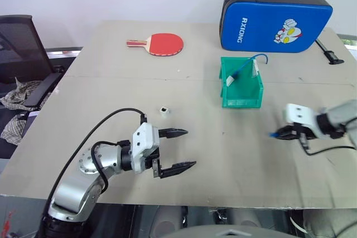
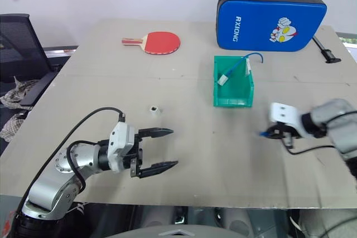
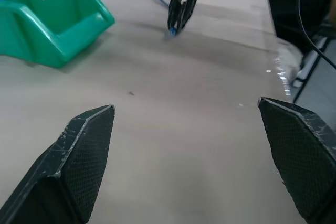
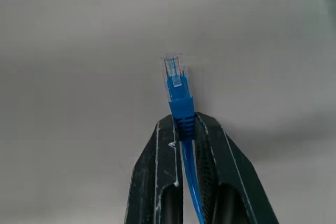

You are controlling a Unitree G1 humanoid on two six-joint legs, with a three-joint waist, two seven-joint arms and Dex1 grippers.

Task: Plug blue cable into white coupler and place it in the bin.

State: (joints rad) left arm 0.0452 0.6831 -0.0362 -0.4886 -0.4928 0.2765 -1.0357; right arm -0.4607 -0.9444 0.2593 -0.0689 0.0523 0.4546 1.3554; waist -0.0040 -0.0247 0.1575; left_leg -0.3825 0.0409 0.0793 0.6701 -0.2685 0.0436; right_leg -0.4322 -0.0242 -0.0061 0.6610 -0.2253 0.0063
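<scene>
The right fingers (image 4: 181, 145) pinch the cable (image 4: 178, 95) just behind its plug, leaving the plug proud for insertion. The left fingers (image 1: 178, 150) gape empty, the coupler (image 1: 164, 110) just beyond them, ready for pickup.

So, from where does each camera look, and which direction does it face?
Left and right eye views: on the head, looking forward and down over the table; both arms show, plus the white coupler and bin.
Left wrist view: along the open left claw, toward the bin and right claw.
Right wrist view: down at the table; its claw is shut on the blue cable.
Shared: the head and left wrist views both show the bin and right claw.
</scene>
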